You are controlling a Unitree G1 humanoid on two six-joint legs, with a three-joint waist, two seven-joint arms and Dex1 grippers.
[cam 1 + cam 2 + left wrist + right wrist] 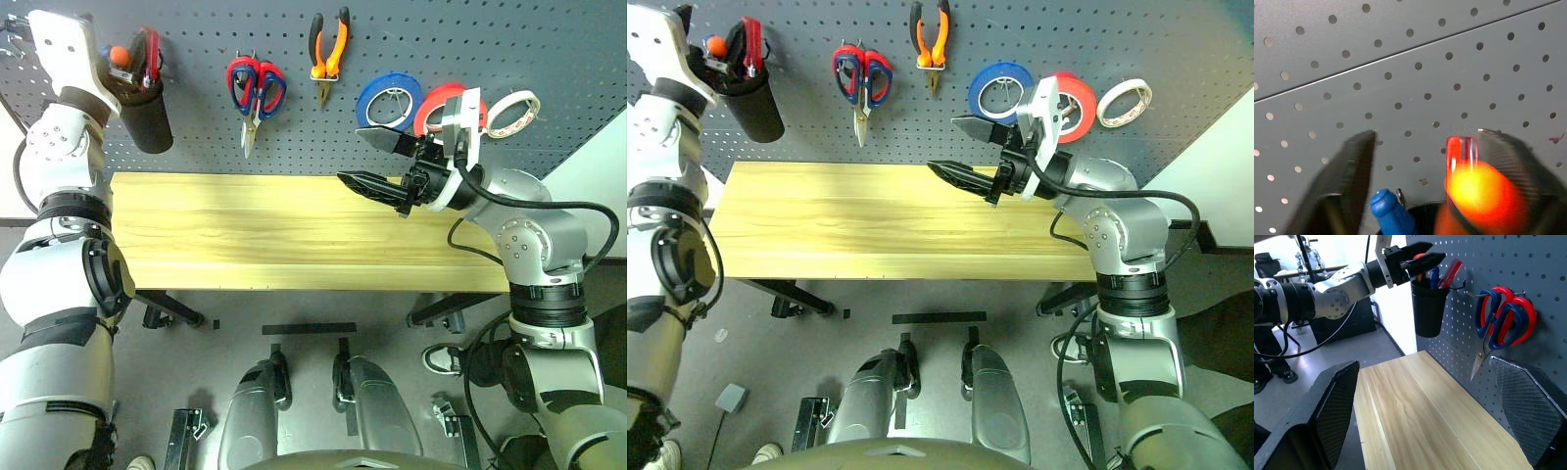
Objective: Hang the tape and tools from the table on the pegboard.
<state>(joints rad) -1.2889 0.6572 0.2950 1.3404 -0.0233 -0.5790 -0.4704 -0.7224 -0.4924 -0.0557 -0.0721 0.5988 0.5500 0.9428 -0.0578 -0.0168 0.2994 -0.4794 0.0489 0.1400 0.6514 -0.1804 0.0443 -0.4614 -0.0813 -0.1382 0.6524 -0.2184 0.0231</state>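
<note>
Screwdriver (1476,196), orange-handled, stands in black cup (1427,308) on pegboard (411,39) — left gripper (1422,257) spread around it; right gripper (377,162) wide open, empty.

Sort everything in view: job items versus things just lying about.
Job: orange-red tape, orange-and-black pliers, orange screwdriver, pegboard, table.
Lying about: red-and-blue scissors, blue roll, pale roll, blue screwdriver, red utility knife, black cup.

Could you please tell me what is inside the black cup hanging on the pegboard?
The black cup holds a blue-handled screwdriver, a red utility knife and an orange-handled screwdriver. Their shafts and tips are hidden by its wall.
</note>
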